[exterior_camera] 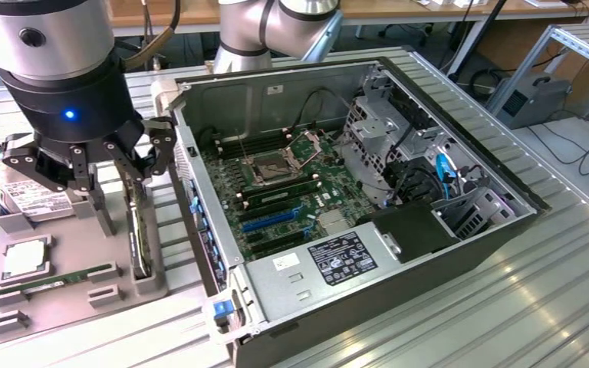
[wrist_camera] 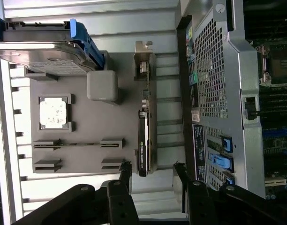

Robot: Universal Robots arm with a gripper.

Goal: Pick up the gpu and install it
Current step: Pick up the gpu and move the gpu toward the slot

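Open PC case [exterior_camera: 305, 84] sits mid-bench [exterior_camera: 540, 307], with the grey parts tray [exterior_camera: 64, 295] just beside it. I have the gripper [exterior_camera: 110, 172] above the tray's case-side edge, fingers [wrist_camera: 126, 174] spread wide, nothing held. The gpu [wrist_camera: 143, 140] stands on edge in its slot along that tray edge, below the open fingers, not clamped.
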